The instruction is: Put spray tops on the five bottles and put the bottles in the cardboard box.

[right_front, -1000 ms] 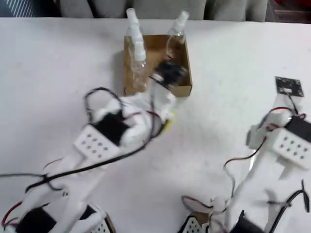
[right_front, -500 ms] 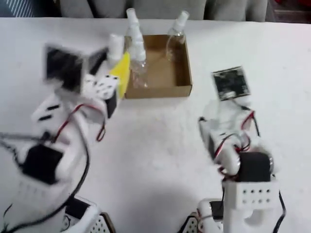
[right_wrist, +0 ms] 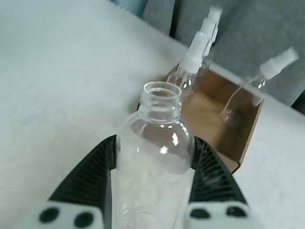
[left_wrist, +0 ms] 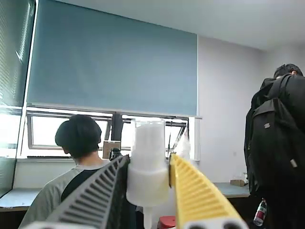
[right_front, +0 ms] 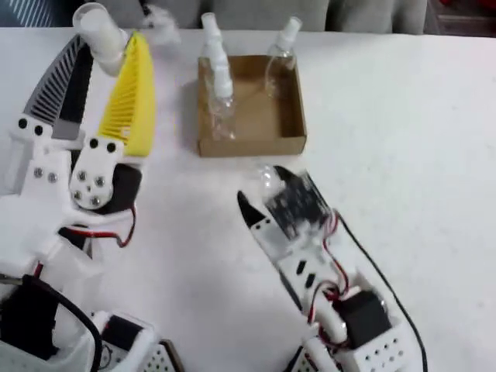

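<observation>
My left gripper (right_front: 103, 40) is raised high over the table's far left, shut on a white spray top (right_front: 97, 25). In the left wrist view the spray top (left_wrist: 147, 167) stands upright between the grey and yellow fingers of that gripper (left_wrist: 147, 177). My right gripper (right_front: 262, 186) lies low just in front of the cardboard box (right_front: 252, 145), shut on a clear bottle (right_front: 267, 180). The bottle (right_wrist: 155, 143) has an open neck and sits between the black fingers of the right gripper (right_wrist: 153, 148). Four capped bottles (right_front: 220, 89) stand in the box.
The box (right_wrist: 209, 107) sits at the table's far middle, three capped bottles (right_wrist: 196, 55) at one side and one (right_wrist: 259, 78) at the other. White tabletop (right_front: 403, 132) stretches to the right of the box. Cables trail from both arms near the front edge.
The left arm swung from the box up and to the far left, with the spray top in its gripper. The right arm came in from the right edge to the front of the box.
</observation>
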